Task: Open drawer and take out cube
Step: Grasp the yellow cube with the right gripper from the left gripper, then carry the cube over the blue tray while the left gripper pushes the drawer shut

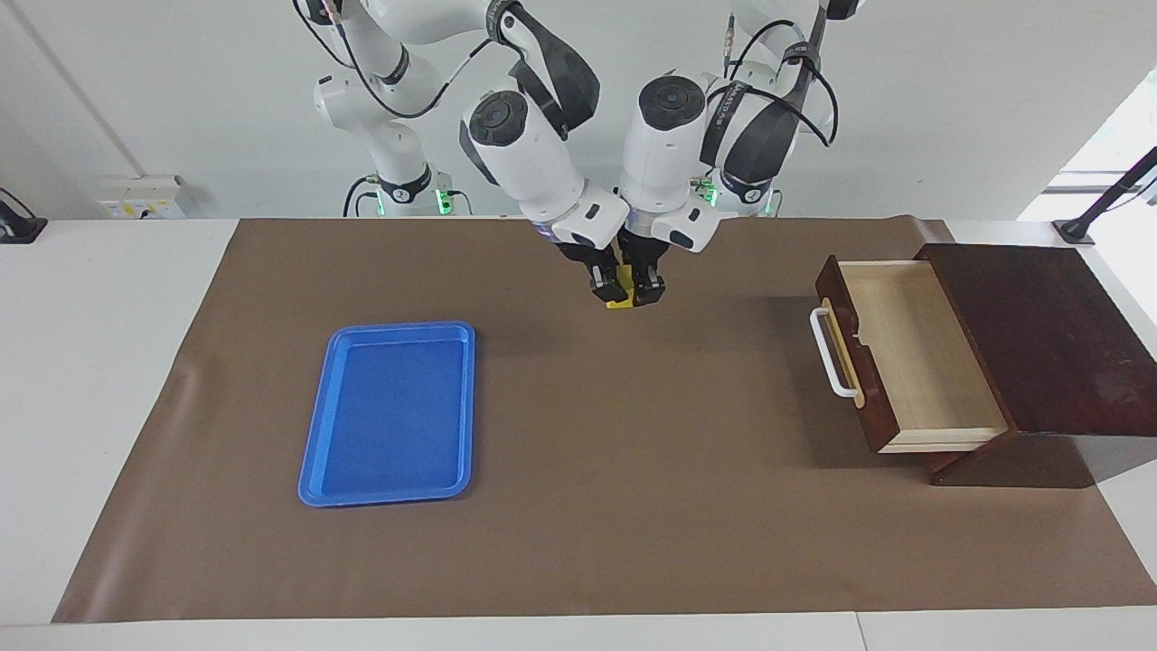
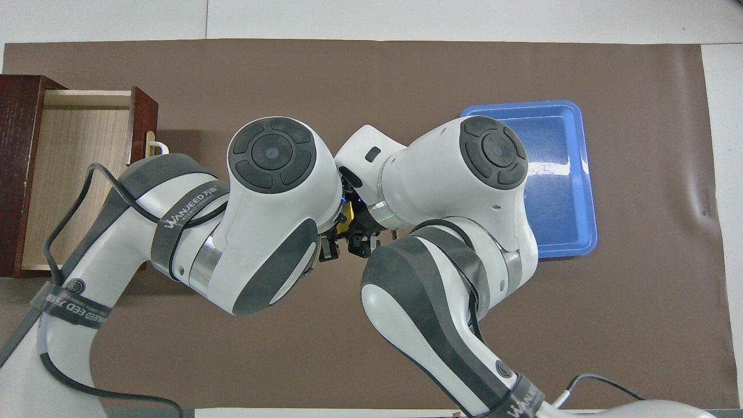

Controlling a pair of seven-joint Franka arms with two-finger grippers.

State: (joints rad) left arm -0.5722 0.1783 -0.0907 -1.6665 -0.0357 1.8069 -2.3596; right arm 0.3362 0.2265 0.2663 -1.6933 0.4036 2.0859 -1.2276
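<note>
Both grippers, left and right, clamp the cube above the mat, well apart from the drawer; an unsynchronised release may drop it.

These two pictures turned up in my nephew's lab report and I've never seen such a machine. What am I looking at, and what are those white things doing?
They are two robot arms at a table, each ending in a two-finger gripper. One picture looks at them from across the table; the other looks down from above their own end.

On the brown mat lie a blue tray toward the right arm's end and a dark wooden box with its drawer pulled open toward the left arm's end. The drawer looks empty.

Between them, the left gripper and right gripper meet in the air on a small yellow cube. Both are shut on it, as in a handover.
</note>
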